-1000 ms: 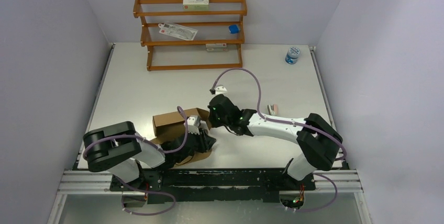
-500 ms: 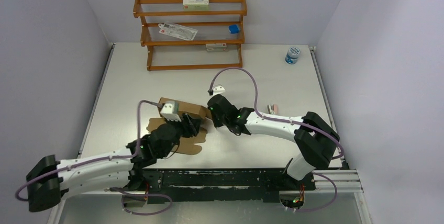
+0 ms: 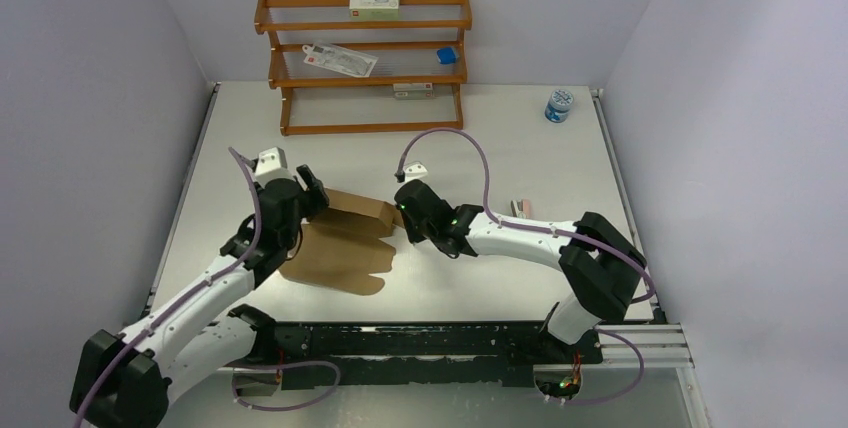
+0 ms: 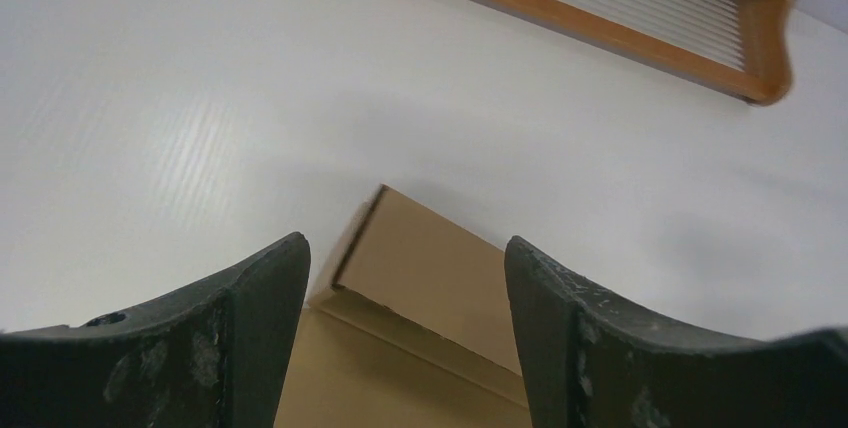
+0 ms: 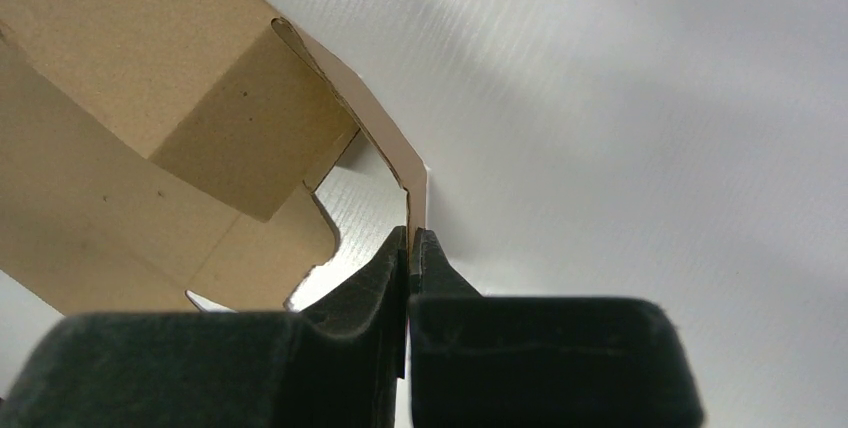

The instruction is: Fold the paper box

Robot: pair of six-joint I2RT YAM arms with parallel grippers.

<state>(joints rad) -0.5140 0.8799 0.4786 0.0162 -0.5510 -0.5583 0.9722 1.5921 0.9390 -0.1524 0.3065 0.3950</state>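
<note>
I note right gripper [image 5: 410, 238] pinched tight on the paper box [image 3: 345, 248] by its 3 o'clock flap, left gripper [image 4: 405, 253] spread wide, empty, at 10 o'clock.

white table [image 3: 520, 148] carries paper box [image 3: 338, 251], wooden rack [image 3: 362, 129], jar [image 3: 559, 105], pink item [image 3: 520, 210].
</note>
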